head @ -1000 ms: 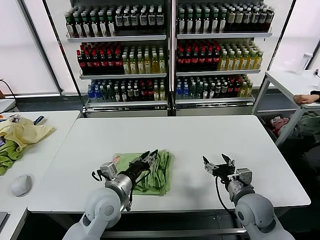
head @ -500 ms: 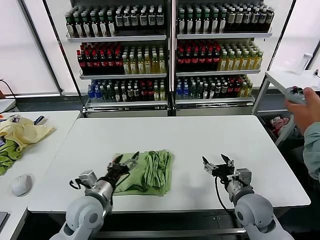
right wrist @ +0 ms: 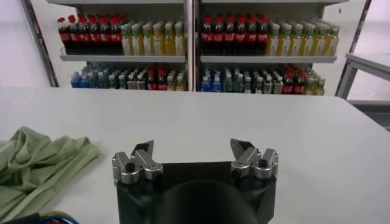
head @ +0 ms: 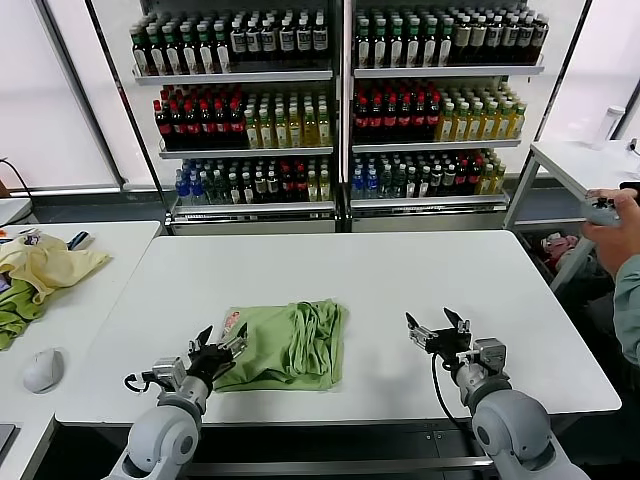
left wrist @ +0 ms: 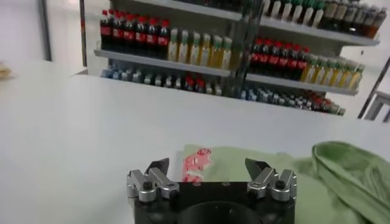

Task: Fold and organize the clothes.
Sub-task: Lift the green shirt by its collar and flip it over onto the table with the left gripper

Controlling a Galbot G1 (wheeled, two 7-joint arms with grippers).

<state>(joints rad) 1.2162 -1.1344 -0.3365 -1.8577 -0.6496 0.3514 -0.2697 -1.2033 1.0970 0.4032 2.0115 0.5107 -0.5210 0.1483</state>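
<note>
Head view is showing the shirt point(head: 285, 345) lying folded on the white table point(head: 400, 270), near its front edge and left of centre, logo at its left end. Left gripper point(head: 218, 347) is hovering just beside that end, jaws spread wide, holding nothing. Right gripper point(head: 438, 331) is waiting well right of the shirt, jaws wide, empty.

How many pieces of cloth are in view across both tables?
3. The light green polo shirt lies folded on the main table between the two grippers. A pale yellow garment and a darker green cloth lie on the side table. More may sit out of frame.
</note>
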